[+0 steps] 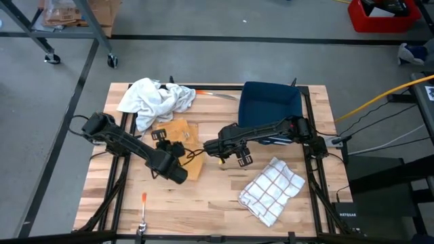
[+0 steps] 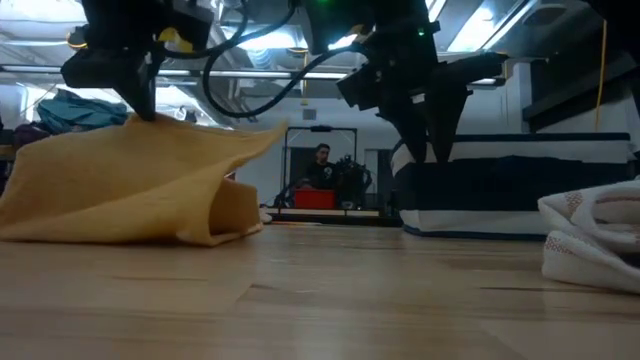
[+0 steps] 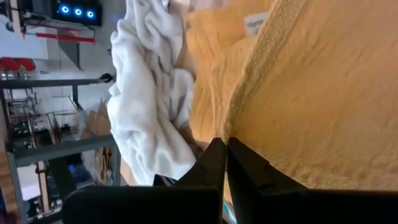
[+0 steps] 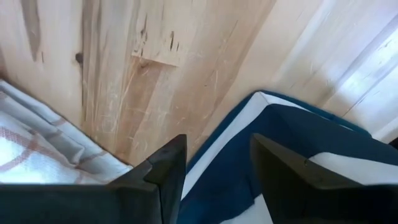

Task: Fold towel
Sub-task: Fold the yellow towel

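**Kid:** What is on the table (image 1: 217, 203)?

**Helper:** Let's start at the near edge. By the near left corner lies a small tool with an orange handle (image 1: 144, 198). Toward the near right corner sits a white towel with red checks (image 1: 271, 190), already folded.

**Kid:** Where is the towel we are folding?

**Helper:** The yellow towel (image 1: 182, 139) is in the middle of the table, a bit to the left. In the low view it makes a soft hump with one edge lifted up.

**Kid:** Who is holding it?

**Helper:** The left gripper (image 3: 225, 163) is. Its two fingers are pinched tight on the edge of the yellow towel. The right gripper (image 4: 217, 158) hangs in the air near the middle, fingers spread apart, holding nothing. It looks down at the wood and a blue striped bin (image 4: 298, 149).

**Kid:** What is farther back?

**Helper:** A crumpled white towel (image 1: 154, 99) lies by the far left corner. The blue striped bin sits open at the far edge, toward the right corner.

**Kid:** How do we do this fold well?

**Helper:** I think the left gripper should keep its pinch firm and carry the edge low and slow across to the other side. Line up the edges before letting go. The free gripper could press the cloth down so that it does not slide.
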### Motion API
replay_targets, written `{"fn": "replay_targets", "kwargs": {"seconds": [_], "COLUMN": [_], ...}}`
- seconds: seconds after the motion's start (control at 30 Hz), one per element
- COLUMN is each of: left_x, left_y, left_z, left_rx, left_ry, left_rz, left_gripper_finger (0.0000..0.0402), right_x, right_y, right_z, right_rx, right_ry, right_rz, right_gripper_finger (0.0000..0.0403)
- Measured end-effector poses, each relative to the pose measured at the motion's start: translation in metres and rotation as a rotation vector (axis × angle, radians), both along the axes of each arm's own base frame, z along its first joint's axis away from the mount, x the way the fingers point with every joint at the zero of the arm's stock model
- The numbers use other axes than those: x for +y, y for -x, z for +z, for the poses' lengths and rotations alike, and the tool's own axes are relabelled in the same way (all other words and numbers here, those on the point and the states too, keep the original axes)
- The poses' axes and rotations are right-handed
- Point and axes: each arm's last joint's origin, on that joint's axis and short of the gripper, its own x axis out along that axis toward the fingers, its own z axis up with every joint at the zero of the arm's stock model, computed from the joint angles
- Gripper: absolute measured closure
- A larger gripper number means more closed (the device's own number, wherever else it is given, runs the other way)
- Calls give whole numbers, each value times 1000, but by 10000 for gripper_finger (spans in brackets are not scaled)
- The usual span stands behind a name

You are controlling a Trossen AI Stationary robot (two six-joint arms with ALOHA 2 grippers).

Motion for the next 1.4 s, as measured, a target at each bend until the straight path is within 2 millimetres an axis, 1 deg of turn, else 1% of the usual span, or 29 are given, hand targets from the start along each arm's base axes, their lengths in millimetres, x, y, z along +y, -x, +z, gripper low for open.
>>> {"fn": "replay_targets", "kwargs": {"seconds": [0.13, 0.4, 0.73, 0.87, 0.97, 1.03, 1.13, 1.23, 1.4], "left_x": [7, 13, 33, 40, 46, 48, 49, 48, 40], "left_y": [12, 16, 22, 24, 27, 28, 27, 23, 14], "left_z": [-2, -29, -68, -85, -91, -91, -83, -70, -43], "left_rx": [-7, 7, -21, -71, -68, -67, -71, -62, -55], "left_ry": [-1, 13, 27, 46, 43, 36, 21, 7, 6], "left_rz": [15, -9, 52, 82, 103, 129, 174, 192, 172], "left_gripper_finger": [401, 396, 341, 319, 308, 306, 308, 318, 337], "right_x": [0, 1, 1, 1, 2, 2, 3, 4, 6], "right_y": [-3, -7, -9, -14, -19, -24, -31, -41, -58], "right_z": [-1, -2, -2, -3, -3, -4, -3, -2, 2], "right_rx": [-31, -78, -94, -143, -204, -250, -328, -425, -615], "right_ry": [-3, -8, -11, -16, -22, -27, -35, -45, -67], "right_rz": [0, -1, 3, 5, 5, 5, 6, 7, 7], "right_gripper_finger": [221, 221, 221, 221, 221, 221, 221, 221, 221]}}
